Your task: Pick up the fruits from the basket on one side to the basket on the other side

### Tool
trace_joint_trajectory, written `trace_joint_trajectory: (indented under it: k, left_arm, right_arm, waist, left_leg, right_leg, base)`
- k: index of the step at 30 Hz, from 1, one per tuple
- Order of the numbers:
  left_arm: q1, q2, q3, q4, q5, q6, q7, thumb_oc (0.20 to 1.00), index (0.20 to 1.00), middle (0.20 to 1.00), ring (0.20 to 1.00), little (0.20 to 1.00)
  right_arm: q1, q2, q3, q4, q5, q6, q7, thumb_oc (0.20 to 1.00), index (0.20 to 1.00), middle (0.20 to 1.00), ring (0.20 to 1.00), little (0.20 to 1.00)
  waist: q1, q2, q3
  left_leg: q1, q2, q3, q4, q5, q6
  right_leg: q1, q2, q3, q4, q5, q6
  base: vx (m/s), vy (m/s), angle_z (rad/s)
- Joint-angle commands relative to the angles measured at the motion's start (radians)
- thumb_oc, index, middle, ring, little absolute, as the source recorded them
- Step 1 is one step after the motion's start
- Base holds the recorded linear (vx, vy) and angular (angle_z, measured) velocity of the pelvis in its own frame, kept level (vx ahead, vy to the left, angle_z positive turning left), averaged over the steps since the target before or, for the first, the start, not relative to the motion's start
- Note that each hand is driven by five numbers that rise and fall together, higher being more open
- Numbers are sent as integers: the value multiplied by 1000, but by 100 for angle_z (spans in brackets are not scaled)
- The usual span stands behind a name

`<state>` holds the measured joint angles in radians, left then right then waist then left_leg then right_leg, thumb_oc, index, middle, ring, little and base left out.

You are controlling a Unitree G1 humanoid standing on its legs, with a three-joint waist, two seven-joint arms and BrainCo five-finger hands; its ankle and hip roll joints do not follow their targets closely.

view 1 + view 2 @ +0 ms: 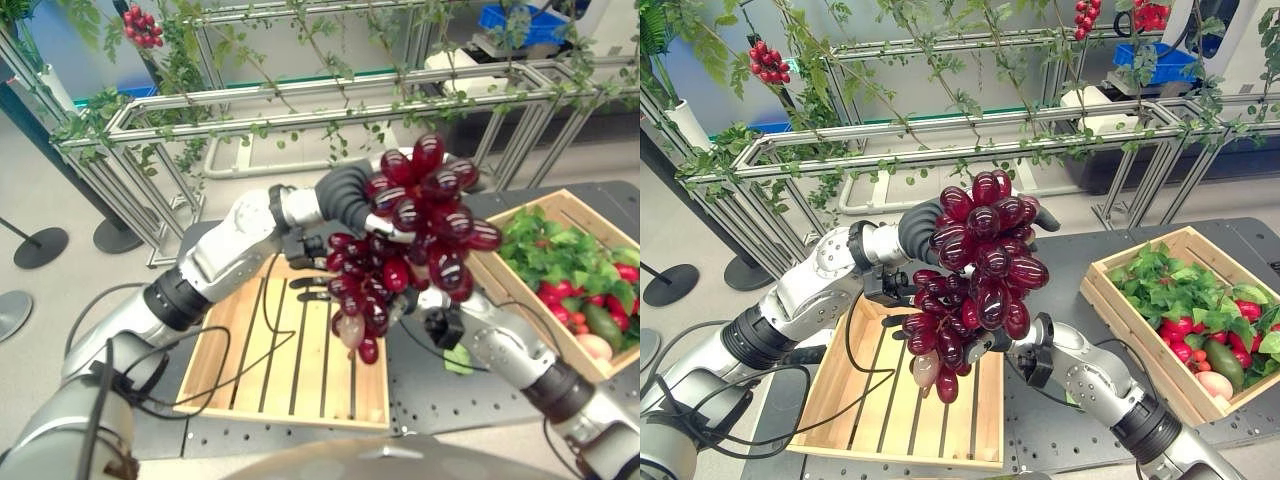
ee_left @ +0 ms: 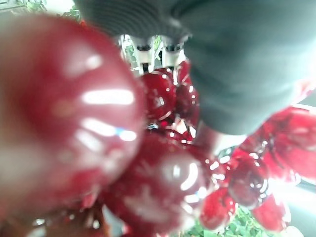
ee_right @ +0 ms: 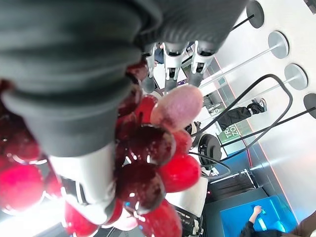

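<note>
Up in the air, the bunch of red grapes (image 1: 975, 275) hung over the empty wooden basket (image 1: 900, 410). The left hand (image 1: 350, 195) curled round its top at 12 o'clock. The right hand (image 1: 985, 345) touched underneath; I could not tell its fingers. The grapes looked shiny, slippery and floppy, best held by the top.

A dark perforated table (image 1: 1070, 440) carries two wooden baskets set apart from each other. The slatted basket (image 1: 890, 410) on the robot's left sits with its bottom bare, while the basket (image 1: 1120, 310) on its right (near the table's far edge) is heaped with leafy greens (image 1: 1165, 280) and red and green produce (image 1: 1200, 350).
</note>
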<state>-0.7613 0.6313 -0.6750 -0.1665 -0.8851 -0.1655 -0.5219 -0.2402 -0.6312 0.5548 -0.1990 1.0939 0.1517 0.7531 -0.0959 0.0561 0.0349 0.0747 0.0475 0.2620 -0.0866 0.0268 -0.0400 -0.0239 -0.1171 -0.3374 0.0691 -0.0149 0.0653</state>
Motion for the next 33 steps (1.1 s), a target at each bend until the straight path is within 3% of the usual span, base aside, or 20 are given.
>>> trace_joint_trajectory:
  k: [1,19,25,33]
  left_arm:
    - [-52,-1,89,66,-12,-78,22,200,200,200,200,200]
    - [-34,13,110,57,-15,-84,21,200,200,200,200,200]
    - [-43,-12,96,71,-5,-86,28,200,200,200,200,200]
    - [-56,-28,76,81,13,-94,25,200,200,200,200,200]
  right_arm:
    - [5,16,-67,-148,91,-72,7,1000,1000,1000,1000,1000]
    - [70,-31,-148,-209,134,-63,17,1000,1000,1000,1000,1000]
    - [72,21,-83,-199,190,-26,10,1000,1000,1000,1000,1000]
    - [52,25,-6,-197,203,0,14,1000,1000,1000,1000,1000]
  waist:
    - [-2,-50,-1]
    - [-13,-53,-7]
    - [-11,-52,-4]
    - [-8,-53,-2]
  left_leg:
    - [43,-50,-6,30,-59,-6]
    - [43,-47,-3,29,-60,-8]
    - [41,-47,-2,30,-60,-8]
    - [39,-46,-4,33,-60,-9]
  right_leg:
    - [13,14,-11,79,-11,94]
    - [9,15,-6,77,-10,94]
    - [7,15,-3,79,-10,92]
    - [6,17,-4,78,-9,90]
  base:
    - [0,0,0]
    - [0,0,0]
    - [0,0,0]
    - [-1,-1,0]
